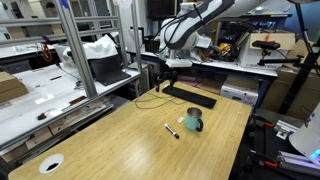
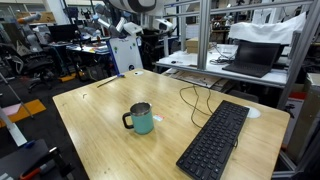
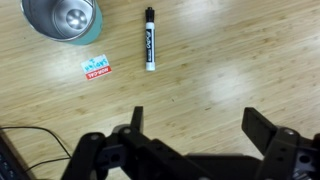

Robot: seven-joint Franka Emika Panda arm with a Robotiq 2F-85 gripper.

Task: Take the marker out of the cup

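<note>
Status: the marker [image 3: 150,40] lies flat on the worktop [image 3: 220,60], outside the cup [image 3: 62,20]. In the wrist view it is at 3 o'clock from the cup and apart from it. Judge the removal as complete; at most, an arm retreat is left.

The claw [image 3: 195,118] is spread wide with nothing between its jaws, above the worktop.

View differences:
- The wrist view alone shows you the cup's inside, with no marker in it, and a small red label [image 3: 96,68] near the cup at 5 o'clock.
- In an exterior view the marker [image 1: 172,130] sits at 8 o'clock from the cup [image 1: 193,122], with the keyboard [image 1: 190,95] beyond.
- In an exterior view you see the cup [image 2: 141,119] and its handle, but no marker can be made out.
</note>
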